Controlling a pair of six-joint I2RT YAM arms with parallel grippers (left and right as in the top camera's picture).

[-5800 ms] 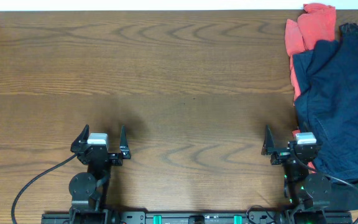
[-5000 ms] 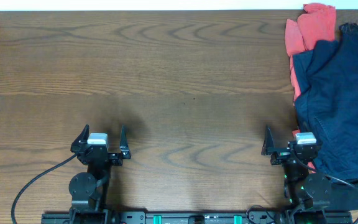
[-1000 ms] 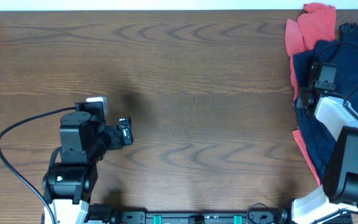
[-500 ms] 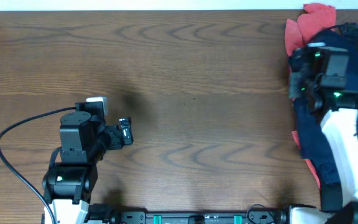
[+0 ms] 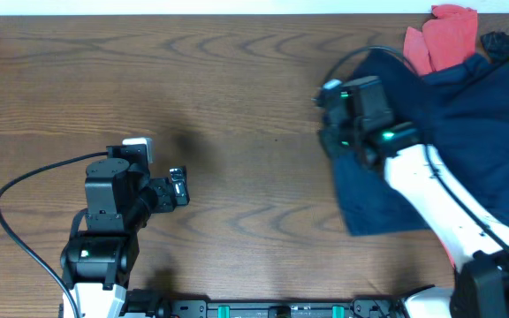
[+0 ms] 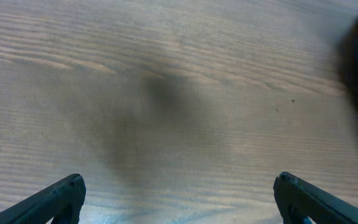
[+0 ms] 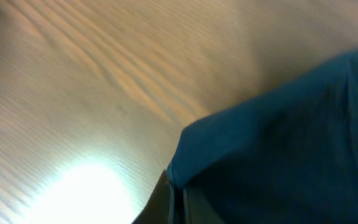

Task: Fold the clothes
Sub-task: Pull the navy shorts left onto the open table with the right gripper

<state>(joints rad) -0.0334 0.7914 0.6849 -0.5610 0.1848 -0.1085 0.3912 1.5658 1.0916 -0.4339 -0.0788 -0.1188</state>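
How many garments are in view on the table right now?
2 distinguishable: a navy garment across the right side, its edge held in the right gripper; a coral-red garment bunched at the far right corner, partly under it. More may be hidden beneath.

This looks like a robotics laboratory bench. Two robot arms, the left arm [image 5: 104, 199] and the right arm [image 5: 431, 190], stand at one edge of a wood-grain table [image 5: 254, 88], by a black rail [image 5: 254, 309] with green lights. A black cable [image 5: 25, 175] runs loose, and clothes [image 5: 484, 106] lie heaped at the right.
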